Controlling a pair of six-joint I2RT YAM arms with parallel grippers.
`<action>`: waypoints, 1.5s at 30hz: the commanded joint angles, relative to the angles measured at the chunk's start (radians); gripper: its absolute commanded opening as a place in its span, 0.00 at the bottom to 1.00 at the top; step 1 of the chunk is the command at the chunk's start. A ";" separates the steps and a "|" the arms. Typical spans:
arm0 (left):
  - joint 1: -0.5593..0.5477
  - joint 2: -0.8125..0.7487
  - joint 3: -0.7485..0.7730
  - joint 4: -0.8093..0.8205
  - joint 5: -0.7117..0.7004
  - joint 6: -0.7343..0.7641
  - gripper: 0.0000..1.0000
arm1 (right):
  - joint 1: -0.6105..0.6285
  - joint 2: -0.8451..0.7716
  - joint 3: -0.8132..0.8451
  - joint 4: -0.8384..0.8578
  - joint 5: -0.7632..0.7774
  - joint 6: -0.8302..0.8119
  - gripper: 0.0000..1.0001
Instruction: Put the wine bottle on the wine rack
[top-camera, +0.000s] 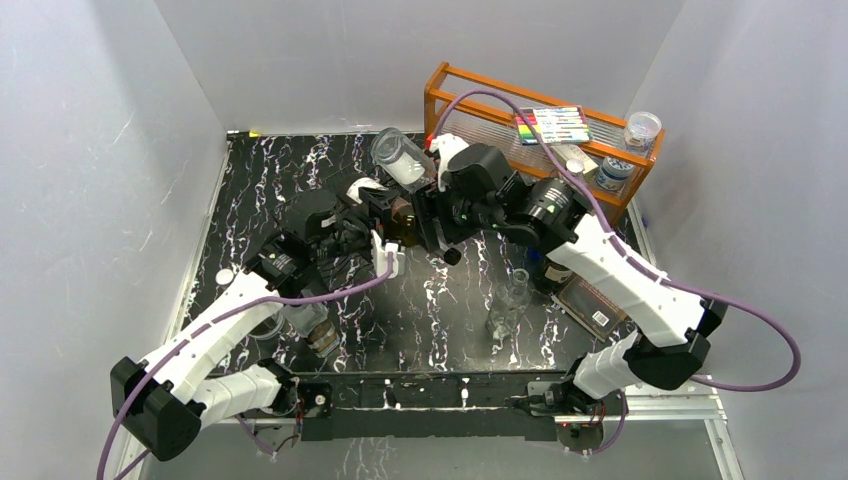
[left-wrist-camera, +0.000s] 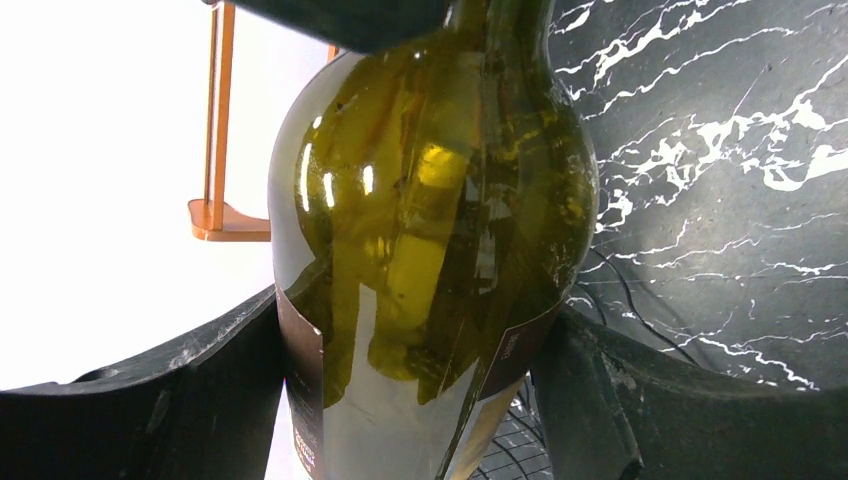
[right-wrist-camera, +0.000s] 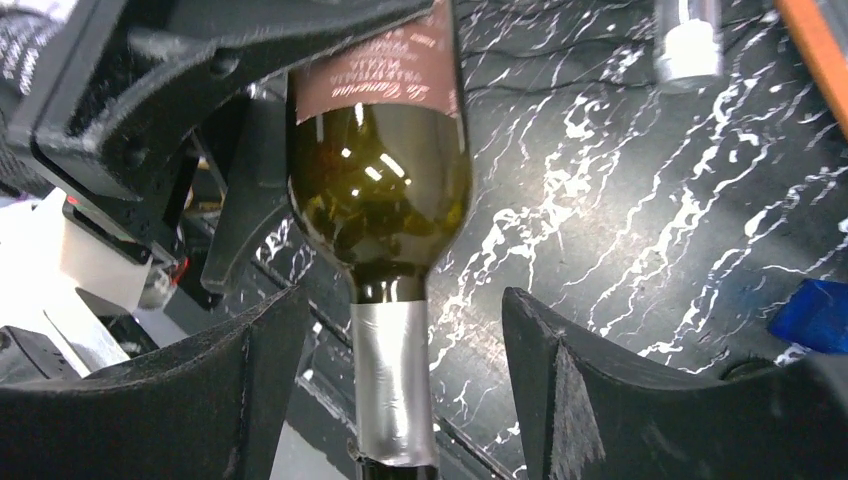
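The green glass wine bottle (left-wrist-camera: 430, 200) with a dark label lies roughly level between my two grippers over the middle of the table (top-camera: 400, 213). My left gripper (left-wrist-camera: 420, 390) is shut on its body, both fingers pressed against the label. My right gripper (right-wrist-camera: 400, 390) is open, its fingers on either side of the silver-foiled neck (right-wrist-camera: 395, 380) with a gap on each side. Black wire of the wine rack (left-wrist-camera: 515, 450) shows just under the bottle in the left wrist view. In the top view the rack is hidden under the arms.
An orange wooden shelf (top-camera: 540, 130) stands at the back right with a marker pack and small jars on it. A clear jar (top-camera: 400, 157) lies behind the grippers. A clear glass bottle (top-camera: 510, 300) and a flat box (top-camera: 590, 300) are front right, and another jar (top-camera: 310, 325) front left.
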 joint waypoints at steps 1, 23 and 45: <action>-0.005 -0.060 0.010 0.135 0.009 0.087 0.20 | -0.011 0.029 -0.024 0.028 -0.138 -0.064 0.78; -0.010 -0.052 0.012 0.158 -0.015 0.104 0.27 | -0.051 0.090 -0.130 0.142 -0.253 -0.069 0.64; -0.010 -0.012 0.077 0.105 -0.142 -0.263 0.98 | -0.052 -0.152 -0.358 0.376 -0.120 -0.069 0.00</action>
